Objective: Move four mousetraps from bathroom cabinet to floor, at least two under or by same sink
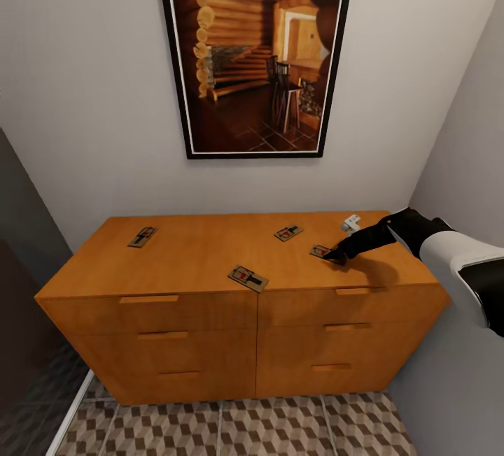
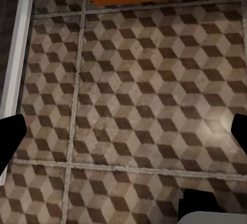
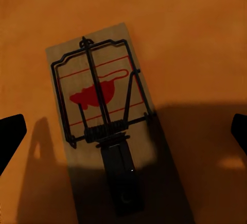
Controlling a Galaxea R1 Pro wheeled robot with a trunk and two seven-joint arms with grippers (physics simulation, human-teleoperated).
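Orange-brown wooden drawer cabinet [image 1: 210, 253] against white wall, cube-patterned floor tiles [image 2: 134, 105]; flat tan wooden mousetrap [image 3: 98, 98] directly beneath right claw [image 1: 334, 257], fingers apart.

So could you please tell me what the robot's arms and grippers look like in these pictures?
The right arm has a glossy white shell, black at the elbow side, then a black wrist tapering to a black right gripper. In both wrist views the fingertips are plain flat black. No cables or markings show.
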